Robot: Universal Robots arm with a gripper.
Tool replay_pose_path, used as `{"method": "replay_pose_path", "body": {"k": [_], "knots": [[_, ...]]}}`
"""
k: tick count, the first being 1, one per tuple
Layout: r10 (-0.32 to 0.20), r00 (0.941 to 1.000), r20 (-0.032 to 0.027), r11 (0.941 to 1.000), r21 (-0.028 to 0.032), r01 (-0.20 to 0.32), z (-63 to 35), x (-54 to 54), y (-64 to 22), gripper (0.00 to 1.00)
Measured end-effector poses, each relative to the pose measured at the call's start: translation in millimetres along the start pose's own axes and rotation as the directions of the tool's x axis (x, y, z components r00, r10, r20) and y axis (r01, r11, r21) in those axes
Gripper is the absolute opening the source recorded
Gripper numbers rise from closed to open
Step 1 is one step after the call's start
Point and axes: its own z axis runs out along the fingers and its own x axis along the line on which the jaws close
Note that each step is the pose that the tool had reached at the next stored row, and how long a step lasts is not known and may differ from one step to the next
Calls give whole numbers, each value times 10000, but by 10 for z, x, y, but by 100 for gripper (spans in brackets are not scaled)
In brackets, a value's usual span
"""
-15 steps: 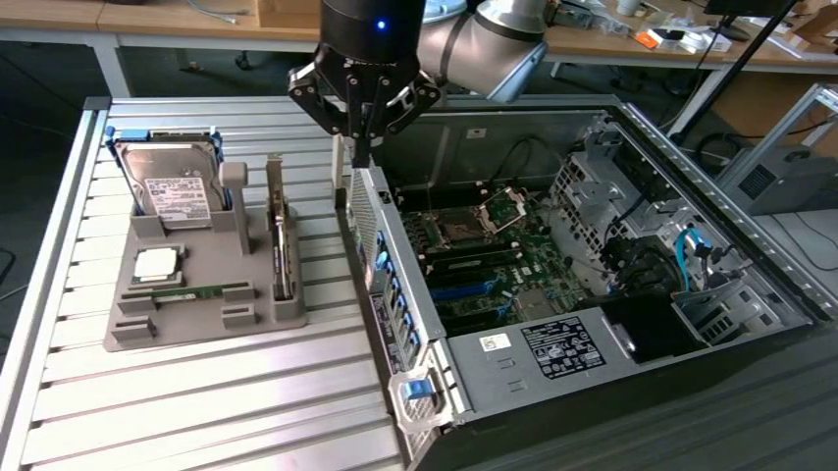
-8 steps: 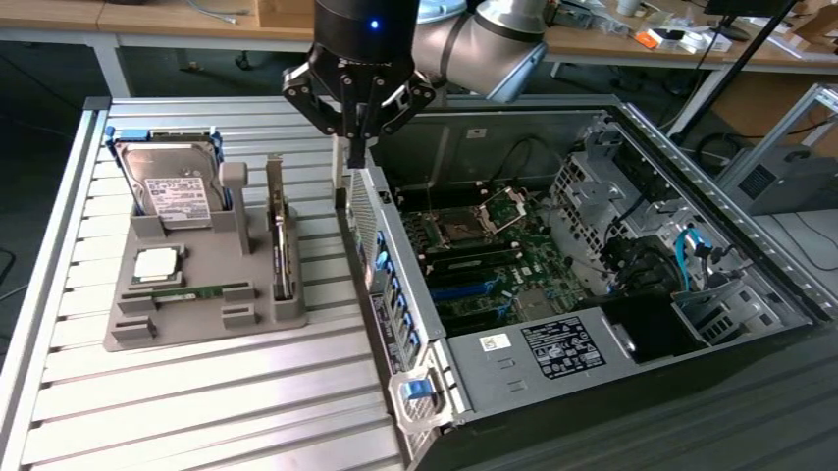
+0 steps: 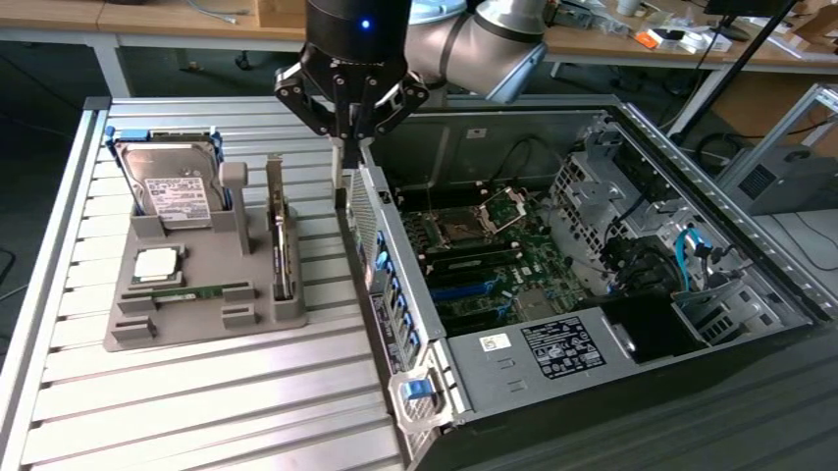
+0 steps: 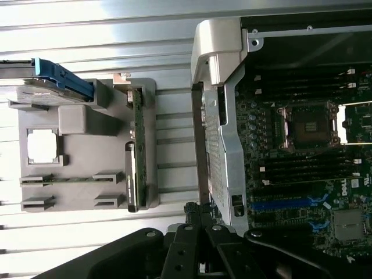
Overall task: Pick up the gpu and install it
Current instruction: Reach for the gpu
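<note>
Barely, the gpu (image 3: 277,235) shows, edge-on.

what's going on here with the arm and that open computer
A robot arm's black gripper hangs shut, with nothing visibly held, over the rear wall of the open grey computer case. The gpu, a thin dark card with a metal edge, stands on edge in the grey plastic holder on the slatted table, beside a silver hard drive. The card is not yet picked up or installed.
</note>
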Motion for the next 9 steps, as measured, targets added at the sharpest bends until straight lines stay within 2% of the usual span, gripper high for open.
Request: {"method": "replay_pose_path", "body": {"k": [9], "knots": [[0, 10000, 0, 10000, 0, 0, -2, 81, -6, 10]]}}
